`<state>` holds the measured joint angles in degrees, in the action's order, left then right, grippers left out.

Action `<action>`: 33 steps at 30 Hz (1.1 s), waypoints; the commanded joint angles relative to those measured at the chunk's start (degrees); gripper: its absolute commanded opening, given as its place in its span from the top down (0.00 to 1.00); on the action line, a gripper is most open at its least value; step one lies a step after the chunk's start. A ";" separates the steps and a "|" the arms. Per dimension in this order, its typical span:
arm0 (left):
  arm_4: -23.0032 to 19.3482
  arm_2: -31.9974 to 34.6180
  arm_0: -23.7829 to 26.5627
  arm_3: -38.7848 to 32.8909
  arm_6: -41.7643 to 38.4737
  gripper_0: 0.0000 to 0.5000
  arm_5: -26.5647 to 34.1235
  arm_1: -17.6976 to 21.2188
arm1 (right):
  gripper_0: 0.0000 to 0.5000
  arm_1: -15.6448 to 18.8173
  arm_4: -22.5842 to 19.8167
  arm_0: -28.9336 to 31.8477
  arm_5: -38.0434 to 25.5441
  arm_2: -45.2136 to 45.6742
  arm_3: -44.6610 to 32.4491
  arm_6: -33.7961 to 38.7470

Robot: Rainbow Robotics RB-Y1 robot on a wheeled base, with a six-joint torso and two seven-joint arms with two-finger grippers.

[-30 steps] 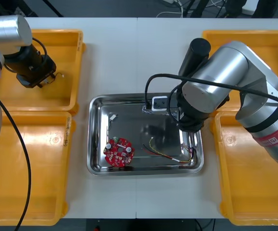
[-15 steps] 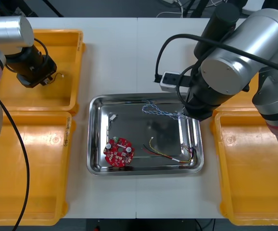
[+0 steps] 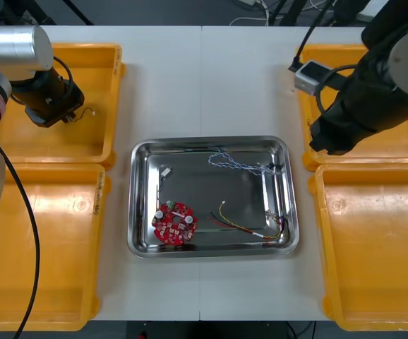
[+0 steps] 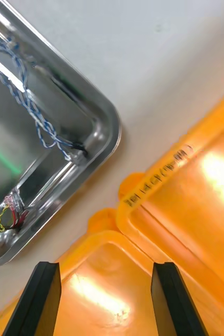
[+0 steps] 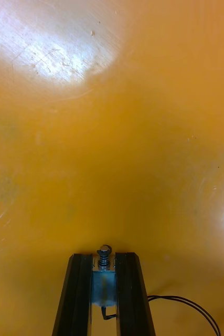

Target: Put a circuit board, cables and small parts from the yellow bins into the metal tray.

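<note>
Shiny metal tray (image 3: 139,212), centre: round red circuit board (image 3: 175,222) near left, red and yellow cable (image 3: 250,226) near right, twisted blue and white cable (image 3: 234,163) far right, small metal part (image 3: 166,171) far left. Left gripper (image 3: 64,116) over far left yellow bin (image 3: 49,145), black-wired part (image 3: 82,111) at tip. Right gripper (image 3: 322,143) at far right yellow bin (image 3: 373,60), near-left corner.

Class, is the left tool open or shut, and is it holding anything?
Shut: the left tool grips a small metal part between its fingers, over a yellow bin.
</note>
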<state>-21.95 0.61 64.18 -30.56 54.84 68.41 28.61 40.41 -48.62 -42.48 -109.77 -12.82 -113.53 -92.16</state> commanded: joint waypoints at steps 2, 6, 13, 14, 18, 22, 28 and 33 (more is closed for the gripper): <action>-0.90 -0.70 0.86 -4.42 -1.23 1.00 4.71 0.66 | 0.00 5.47 -1.83 3.54 -0.23 7.02 -4.25 9.72; -0.72 -0.52 0.86 -9.69 -0.26 1.00 11.65 2.06 | 0.00 7.49 -2.00 6.35 -0.23 9.22 -5.39 15.52; 0.77 -2.28 0.86 -19.10 5.10 1.00 20.71 3.64 | 0.00 9.86 -1.57 10.31 -0.23 12.29 -5.48 24.04; 1.03 -2.72 0.86 -19.80 5.62 1.00 21.41 3.64 | 0.00 10.13 -1.30 10.57 -0.23 12.29 -5.57 24.66; 1.39 -4.74 0.78 -25.16 7.56 1.00 25.98 3.64 | 0.00 11.62 0.19 11.89 -0.23 12.38 -5.39 29.05; -0.55 -5.97 0.16 -32.02 7.29 1.00 30.90 3.64 | 0.00 12.50 0.63 12.86 -0.23 12.29 -3.55 32.22; -4.24 -9.92 -1.33 -41.77 5.89 1.00 37.23 3.47 | 0.00 13.64 0.90 12.94 3.42 12.29 1.38 32.30; -8.11 -13.97 -2.39 -48.01 0.97 1.00 39.16 3.56 | 0.00 14.26 1.34 13.38 6.41 12.38 4.80 31.43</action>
<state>-28.11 -10.33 62.30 -74.51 58.02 106.77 30.06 51.66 -48.01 -29.73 -104.82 -2.14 -109.75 -60.52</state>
